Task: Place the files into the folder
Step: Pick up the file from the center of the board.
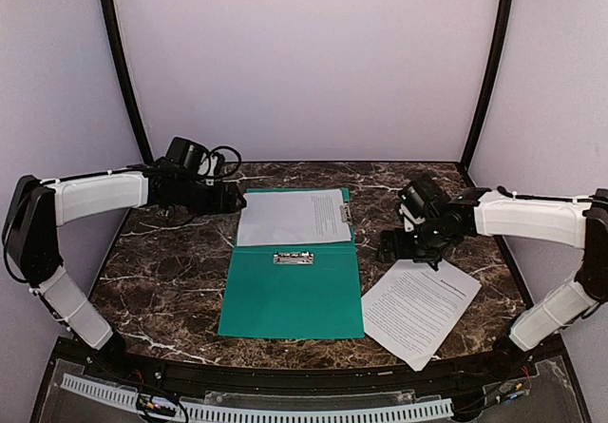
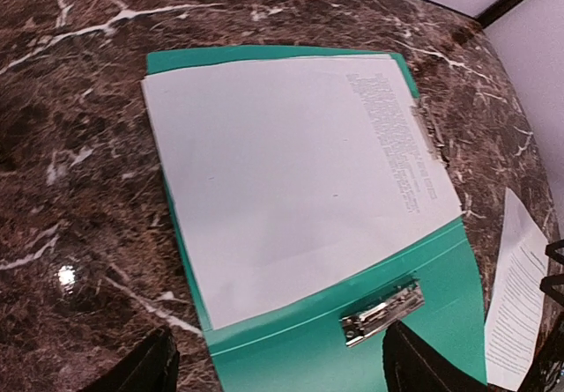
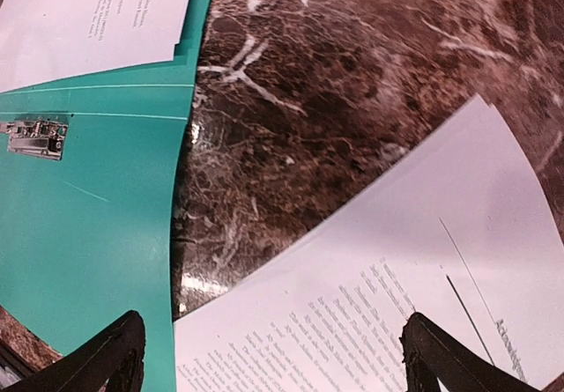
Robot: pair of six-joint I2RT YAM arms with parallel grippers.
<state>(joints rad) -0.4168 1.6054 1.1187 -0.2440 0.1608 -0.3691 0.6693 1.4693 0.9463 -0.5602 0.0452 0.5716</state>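
The teal-green folder (image 1: 290, 299) lies open flat mid-table, a metal clip (image 1: 294, 258) at its centre fold. One of the files, a white sheet (image 1: 293, 217), rests on the folder's far half. The other sheet (image 1: 420, 309) lies skewed on the marble to the right of the folder. My left gripper (image 1: 231, 198) hovers open at the far-left corner of the folder; its view has the sheet (image 2: 282, 172) and clip (image 2: 381, 311) ahead of the gripper (image 2: 282, 361). My right gripper (image 1: 394, 249) stands open over the loose sheet's (image 3: 397, 269) far edge, holding nothing.
A second metal clip (image 1: 346, 212) sits at the right edge of the folder's far half. Dark marble table (image 1: 161, 271) with purple walls and black corner poles (image 1: 122, 62) behind. A slotted cable channel (image 1: 285, 412) runs along the near edge.
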